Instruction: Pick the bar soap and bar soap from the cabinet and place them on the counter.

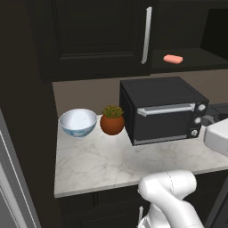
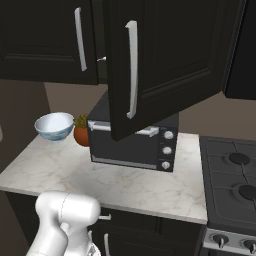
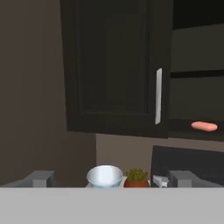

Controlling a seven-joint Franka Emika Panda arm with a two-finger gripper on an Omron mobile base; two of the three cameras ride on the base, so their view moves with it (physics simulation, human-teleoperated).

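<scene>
One salmon-pink bar soap (image 1: 173,59) lies on the lower shelf of the open right half of the dark cabinet (image 1: 93,35), above the toaster oven. In the hand view the same bar soap (image 3: 204,126) sits on the shelf at the right, beside the closed cabinet (image 3: 113,78) door with its silver handle. My gripper (image 3: 113,178) is open, its fingertips (image 3: 41,177) far apart with nothing between them. It hangs back from the cabinet, well short of the soap and lower than the shelf. The marble counter (image 1: 111,164) lies below.
A black toaster oven (image 1: 162,109) stands on the counter under the open shelf, with a potted plant (image 1: 112,120) and a blue-white bowl (image 1: 78,122) to its left. The open cabinet door (image 2: 150,65) swings out over the toaster. A stove (image 2: 232,175) adjoins the counter's right end.
</scene>
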